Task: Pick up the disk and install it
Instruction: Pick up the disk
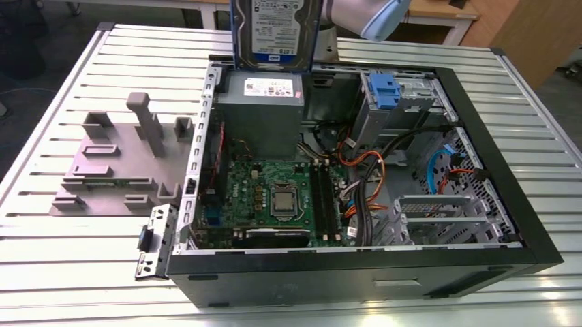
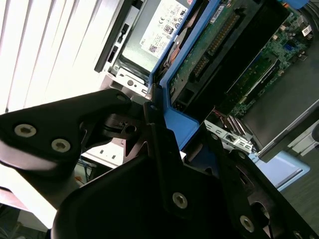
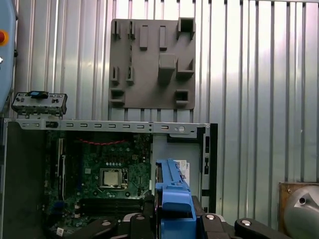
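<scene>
Disk [image 1: 272, 30]: held upright at the far edge of the open computer case [image 1: 509, 184], just above the grey power supply [image 1: 262, 102], with its labelled face toward the exterior view's camera.
Hand [image 3: 172, 221]: closed on the disk. In the first wrist view its black fingers [image 3: 212, 221] sit on either side of the blue side rail [image 3: 173, 196]. The second wrist view shows the disk's circuit-board underside [image 2: 219, 45].
Arm [image 1: 377, 15]: pale, behind the disk.
Case: lies on its side on the slatted desk [image 1: 54, 272], with the motherboard [image 1: 272, 194] exposed.
Drive bay: a blue latch piece [image 1: 382, 92] stands beside the power supply.
Fixture: a grey plate [image 1: 105, 163] lies on the desk, on the exterior view's left of the case.
</scene>
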Action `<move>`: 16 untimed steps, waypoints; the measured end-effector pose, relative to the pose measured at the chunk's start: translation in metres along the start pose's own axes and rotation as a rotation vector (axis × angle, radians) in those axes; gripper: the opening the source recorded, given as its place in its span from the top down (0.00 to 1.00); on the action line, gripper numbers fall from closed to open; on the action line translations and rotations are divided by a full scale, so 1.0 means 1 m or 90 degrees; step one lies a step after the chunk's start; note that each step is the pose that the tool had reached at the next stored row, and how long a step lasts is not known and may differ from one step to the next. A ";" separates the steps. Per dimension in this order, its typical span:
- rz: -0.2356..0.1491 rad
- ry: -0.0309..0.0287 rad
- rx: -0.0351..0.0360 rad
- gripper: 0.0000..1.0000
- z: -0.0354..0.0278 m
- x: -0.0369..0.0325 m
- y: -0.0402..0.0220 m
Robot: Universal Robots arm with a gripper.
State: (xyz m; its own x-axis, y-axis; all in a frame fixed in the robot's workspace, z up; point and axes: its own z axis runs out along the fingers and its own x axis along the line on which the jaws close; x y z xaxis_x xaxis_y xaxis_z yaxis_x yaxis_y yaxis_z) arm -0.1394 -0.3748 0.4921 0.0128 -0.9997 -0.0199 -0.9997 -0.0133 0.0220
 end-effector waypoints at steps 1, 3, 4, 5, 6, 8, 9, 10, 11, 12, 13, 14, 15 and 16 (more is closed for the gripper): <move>0.000 0.0000 0.0000 0.63 0.0000 0.0006 0.0000; 0.000 0.0001 0.0001 0.63 0.0000 0.0018 -0.0001; 0.000 0.0001 0.0000 0.63 0.0000 0.0024 -0.0001; 0.000 0.0001 0.0000 0.63 0.0000 0.0030 -0.0001; 0.000 0.0002 0.0000 0.63 0.0000 0.0036 -0.0001; 0.000 0.0003 0.0000 0.63 0.0000 0.0050 -0.0002; 0.000 0.0004 0.0000 0.63 0.0000 0.0056 -0.0002; 0.000 0.0007 0.0000 0.63 0.0000 0.0061 -0.0002; 0.000 0.0009 0.0000 0.63 0.0000 0.0066 -0.0002; 0.000 0.0012 0.0000 0.63 0.0000 0.0071 -0.0003; 0.000 0.0015 0.0000 0.63 0.0000 0.0076 -0.0003; 0.000 0.0019 0.0000 0.63 0.0000 0.0082 -0.0003; 0.000 0.0023 0.0000 0.63 0.0000 0.0088 -0.0003; 0.000 0.0026 0.0000 0.63 0.0000 0.0094 -0.0004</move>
State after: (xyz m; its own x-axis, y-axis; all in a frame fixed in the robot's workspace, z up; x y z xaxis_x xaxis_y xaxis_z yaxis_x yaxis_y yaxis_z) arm -0.1389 -0.3842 0.4919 0.0128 -0.9998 -0.0157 -0.9997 -0.0131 0.0220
